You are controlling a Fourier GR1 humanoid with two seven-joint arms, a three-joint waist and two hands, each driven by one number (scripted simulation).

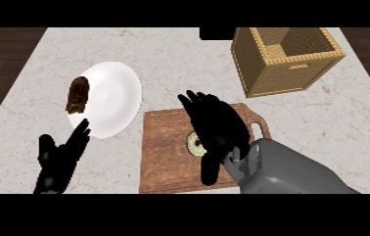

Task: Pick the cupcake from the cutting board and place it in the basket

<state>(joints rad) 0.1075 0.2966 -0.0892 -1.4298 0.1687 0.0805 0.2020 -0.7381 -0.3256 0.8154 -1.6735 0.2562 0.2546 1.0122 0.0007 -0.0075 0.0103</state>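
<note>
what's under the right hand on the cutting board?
A pale round bit of the cupcake shows at the right hand's left edge, on the cutting board. The hand hides the rest.

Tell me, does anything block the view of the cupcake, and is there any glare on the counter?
Head view: the right hand covers most of the cupcake on the cutting board, only a pale edge showing; the marble counter is evenly lit, without glare; the basket interior looks shaded.
</note>
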